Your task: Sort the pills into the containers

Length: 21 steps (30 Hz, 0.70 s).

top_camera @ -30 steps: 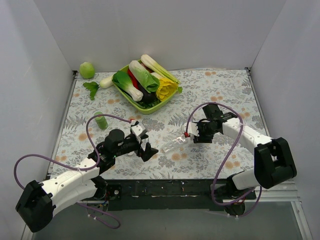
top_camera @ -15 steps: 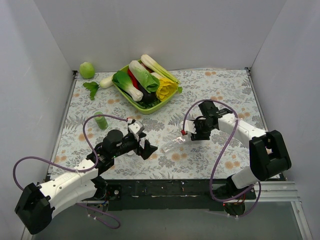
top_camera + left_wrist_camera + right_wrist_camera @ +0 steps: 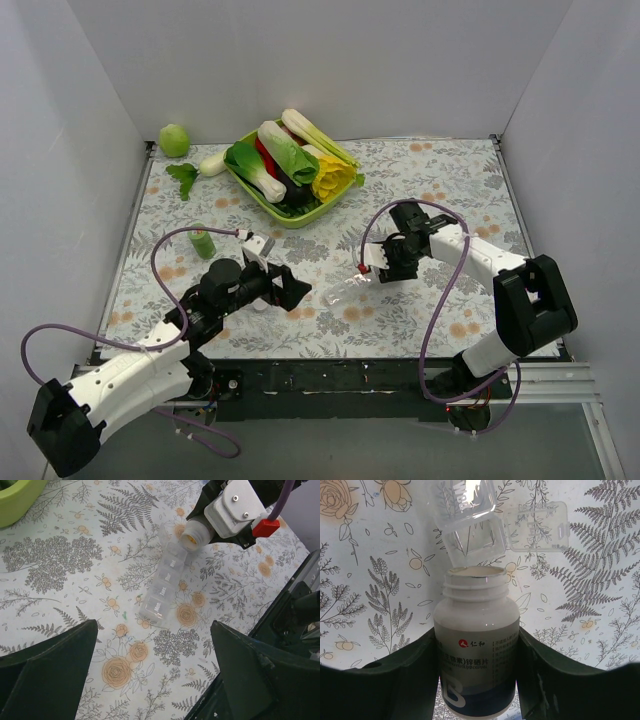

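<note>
Left wrist shows pills (image 3: 191, 540) inside bottle (image 3: 199, 529) R tool (image 3: 476, 680) grips; L tool (image 3: 155, 677) spread.

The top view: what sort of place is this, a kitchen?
Probably a robot test booth, not a kitchen: plain white walls box in the table, and the right gripper holds a pill bottle by a clear pill organiser. A green tray of vegetables sits farther back.

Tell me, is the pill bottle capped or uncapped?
Uncapped: the bottle in the right gripper shows a bare threaded neck and open mouth.
</note>
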### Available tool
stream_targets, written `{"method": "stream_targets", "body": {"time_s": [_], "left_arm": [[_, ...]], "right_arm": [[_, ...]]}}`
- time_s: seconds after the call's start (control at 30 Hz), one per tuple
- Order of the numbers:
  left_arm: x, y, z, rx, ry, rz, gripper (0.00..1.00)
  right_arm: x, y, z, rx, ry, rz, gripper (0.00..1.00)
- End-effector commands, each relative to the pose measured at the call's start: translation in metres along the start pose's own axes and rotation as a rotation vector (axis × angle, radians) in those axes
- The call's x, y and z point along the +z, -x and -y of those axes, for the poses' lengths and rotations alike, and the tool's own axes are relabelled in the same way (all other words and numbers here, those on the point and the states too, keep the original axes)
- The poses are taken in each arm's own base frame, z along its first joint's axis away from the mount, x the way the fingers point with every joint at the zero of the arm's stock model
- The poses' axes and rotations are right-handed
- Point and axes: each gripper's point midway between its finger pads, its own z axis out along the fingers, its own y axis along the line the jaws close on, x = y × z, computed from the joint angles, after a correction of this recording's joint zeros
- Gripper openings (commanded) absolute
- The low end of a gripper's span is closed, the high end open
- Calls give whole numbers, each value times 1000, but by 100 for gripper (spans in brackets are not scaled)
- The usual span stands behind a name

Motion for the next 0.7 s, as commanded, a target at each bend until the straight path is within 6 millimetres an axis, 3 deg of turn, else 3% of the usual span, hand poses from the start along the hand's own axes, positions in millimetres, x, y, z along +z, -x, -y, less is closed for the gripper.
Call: {"method": "stream_targets", "body": {"time_s": [0.0,0.17,0.67], "left_arm": [[-9,12,-1,-138,63,30,98],[-12,1,-6,-212,107,-5,98],[-16,0,-6,-232,109,-4,98]], "right_arm": [[-7,5,13,-41,-16,-22,7],[-6,5,13,-51,-10,-42,7],[-6,6,15,-71,-4,-91,7]]}}
